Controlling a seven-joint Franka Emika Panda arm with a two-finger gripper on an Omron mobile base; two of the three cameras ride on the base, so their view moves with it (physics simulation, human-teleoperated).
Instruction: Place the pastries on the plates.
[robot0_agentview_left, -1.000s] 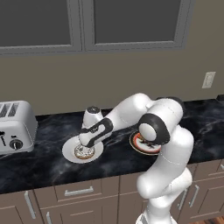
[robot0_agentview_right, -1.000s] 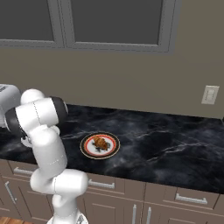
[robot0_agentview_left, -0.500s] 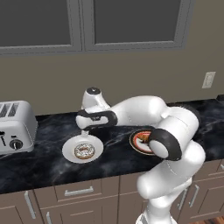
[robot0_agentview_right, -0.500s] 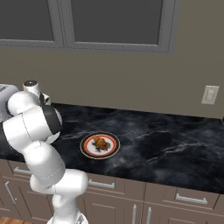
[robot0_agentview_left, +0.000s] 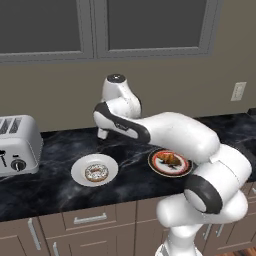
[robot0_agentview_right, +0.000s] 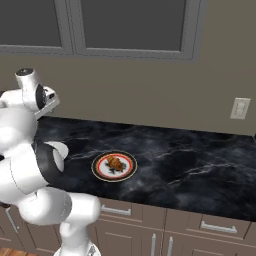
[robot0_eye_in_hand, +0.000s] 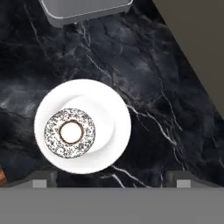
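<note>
Black marble counter; pincer now higher above donut, wide open, empty.

croissant on patterned plate

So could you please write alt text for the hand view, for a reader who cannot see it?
A sprinkled ring donut lies on a white plate, off-centre toward its left edge, on a black marble counter. A grey toaster shows at the top edge, and the open gripper sits at the bottom, holding nothing.
</note>
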